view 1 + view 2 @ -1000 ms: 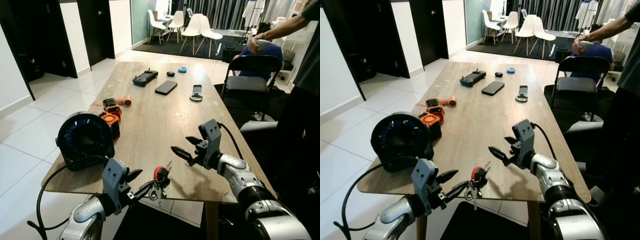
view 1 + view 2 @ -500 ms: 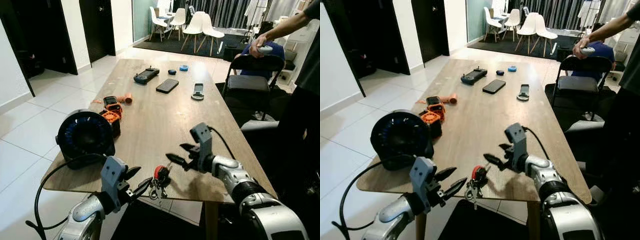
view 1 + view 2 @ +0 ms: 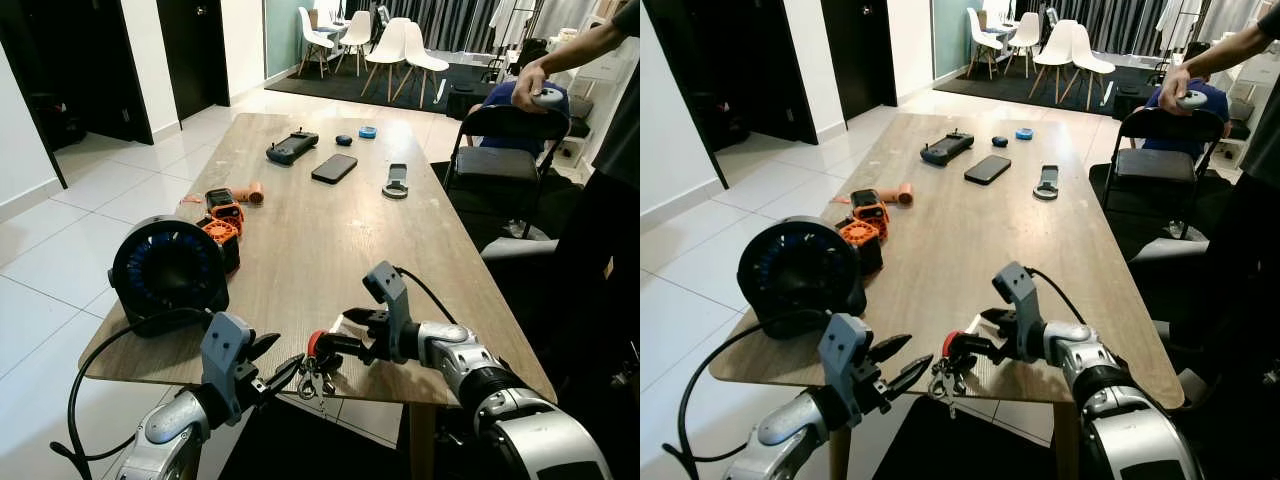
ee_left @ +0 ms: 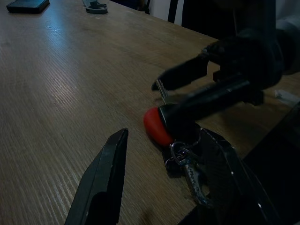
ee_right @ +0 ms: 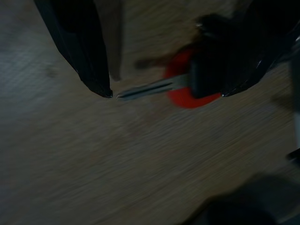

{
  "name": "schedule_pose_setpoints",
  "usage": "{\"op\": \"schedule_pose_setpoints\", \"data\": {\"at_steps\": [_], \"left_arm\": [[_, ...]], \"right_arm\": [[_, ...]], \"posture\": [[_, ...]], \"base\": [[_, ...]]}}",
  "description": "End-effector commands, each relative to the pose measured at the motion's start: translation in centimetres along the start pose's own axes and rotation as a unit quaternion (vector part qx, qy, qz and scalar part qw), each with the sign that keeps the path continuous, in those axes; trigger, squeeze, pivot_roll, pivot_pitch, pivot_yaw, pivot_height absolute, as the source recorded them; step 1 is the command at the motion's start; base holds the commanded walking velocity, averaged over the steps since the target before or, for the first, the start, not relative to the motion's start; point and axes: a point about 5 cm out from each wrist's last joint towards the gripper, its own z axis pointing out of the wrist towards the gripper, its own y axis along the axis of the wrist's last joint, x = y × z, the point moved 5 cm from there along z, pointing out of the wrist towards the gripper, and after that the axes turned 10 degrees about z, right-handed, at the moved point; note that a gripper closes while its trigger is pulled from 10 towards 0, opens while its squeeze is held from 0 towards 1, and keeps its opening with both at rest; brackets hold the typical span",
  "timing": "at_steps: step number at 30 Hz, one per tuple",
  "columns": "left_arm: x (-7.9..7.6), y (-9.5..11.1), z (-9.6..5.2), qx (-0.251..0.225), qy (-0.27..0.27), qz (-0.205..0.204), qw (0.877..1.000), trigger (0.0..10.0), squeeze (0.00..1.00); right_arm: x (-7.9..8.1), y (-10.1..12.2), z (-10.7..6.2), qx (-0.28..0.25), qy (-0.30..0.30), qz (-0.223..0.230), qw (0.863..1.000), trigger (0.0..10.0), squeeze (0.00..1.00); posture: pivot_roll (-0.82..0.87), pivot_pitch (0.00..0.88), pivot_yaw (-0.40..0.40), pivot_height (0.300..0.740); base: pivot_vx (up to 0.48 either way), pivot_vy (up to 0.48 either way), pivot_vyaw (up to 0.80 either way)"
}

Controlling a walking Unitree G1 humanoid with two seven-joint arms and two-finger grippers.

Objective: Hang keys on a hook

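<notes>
My right gripper (image 3: 335,338), open, has one finger on the keys (image 3: 318,361) at the near table (image 3: 330,230) edge, their blade pointing away from me, while my left gripper (image 3: 275,365), also open and empty, sits just beside them.

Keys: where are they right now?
The keys lie at the table's near edge, between the left gripper and right gripper, red head under the right fingertips.

Arms: silver, jointed segments | left gripper (image 3: 272,368), right gripper (image 3: 335,333): grey wrist blocks, long black fingers | black cables (image 3: 430,297)
</notes>
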Motion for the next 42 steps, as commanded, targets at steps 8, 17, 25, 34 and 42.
{"op": "schedule_pose_setpoints", "data": {"at_steps": [8, 17, 25, 34, 42], "left_arm": [[-0.2, 0.0, 0.0, 0.001, 0.0, -0.002, 1.0, 10.0, 0.0], [-0.4, 0.0, 0.2, -0.001, -0.003, -0.002, 1.0, 10.0, 0.0], [-0.3, -0.1, 0.2, 0.0, -0.005, 0.0, 1.0, 10.0, 0.0], [-0.4, -0.2, 0.3, 0.003, -0.007, 0.001, 1.0, 10.0, 0.0], [-0.4, -0.3, 0.3, 0.003, -0.008, 0.002, 1.0, 10.0, 0.0]], "right_arm": [[1.0, -1.0, -0.3, 0.019, 0.053, -0.01, 0.998, 10.0, 0.0], [0.8, -0.3, -0.5, -0.013, 0.043, -0.019, 0.999, 10.0, 0.0], [0.5, 0.7, -0.6, -0.041, 0.035, -0.012, 0.999, 10.0, 0.0], [0.4, 0.9, -0.7, -0.055, 0.033, 0.003, 0.998, 0.6, 0.0], [0.4, 0.9, -0.8, -0.057, 0.032, 0.008, 0.998, 0.0, 0.0]], "posture": [[0.07, 0.167, -0.033, 0.74], [0.06, 0.162, -0.027, 0.74], [0.07, 0.16, -0.026, 0.74], [0.07, 0.158, -0.026, 0.74], [0.07, 0.158, -0.027, 0.74]], "base": [[0.0, 0.0, 0.0], [0.0, 0.0, 0.0], [0.0, 0.0, 0.0], [0.0, 0.0, 0.0], [0.0, 0.0, 0.0]]}}
